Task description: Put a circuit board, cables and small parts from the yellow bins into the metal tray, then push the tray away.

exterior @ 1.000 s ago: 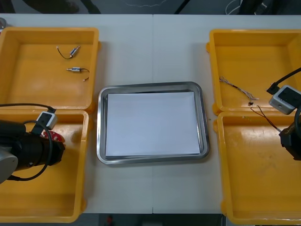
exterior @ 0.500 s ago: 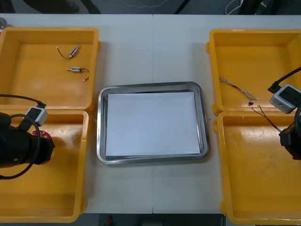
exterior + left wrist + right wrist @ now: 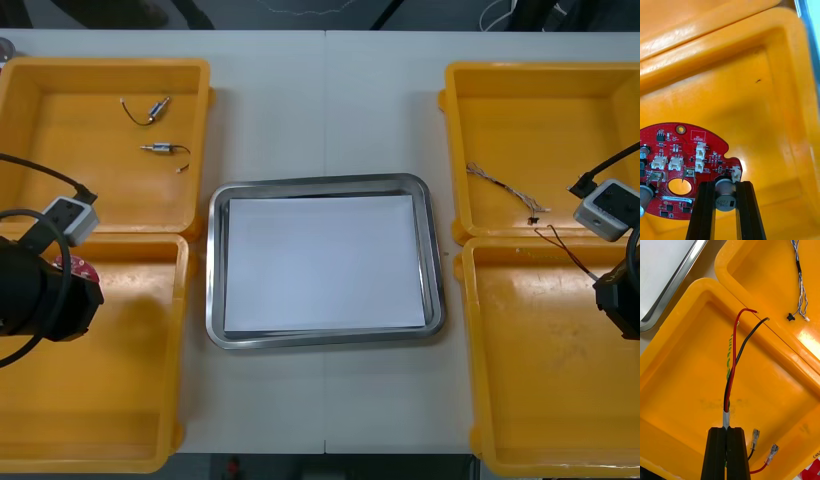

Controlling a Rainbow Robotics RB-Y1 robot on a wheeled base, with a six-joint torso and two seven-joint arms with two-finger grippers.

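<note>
My left gripper (image 3: 725, 187) is shut on a grey cylinder part standing on the round red circuit board (image 3: 681, 168), over the near left yellow bin (image 3: 763, 112). In the front view the board (image 3: 73, 265) peeks out from under my left arm (image 3: 40, 295). My right gripper (image 3: 726, 429) is shut on a red and black cable (image 3: 732, 371) above the near right bin (image 3: 685, 363). The cable's free ends (image 3: 562, 247) reach the rim between the two right bins. The metal tray (image 3: 215, 260), white inside, lies at the table's middle.
The far left bin (image 3: 60, 160) holds small metal parts (image 3: 157, 108) with short leads. In the far right bin (image 3: 540, 120) lies a twisted blue and white cable (image 3: 505, 188). My right arm (image 3: 620, 295) hangs at the table's right edge.
My left arm has moved straight up over the near left bin, carrying the circuit board with it. The right arm has not moved.
</note>
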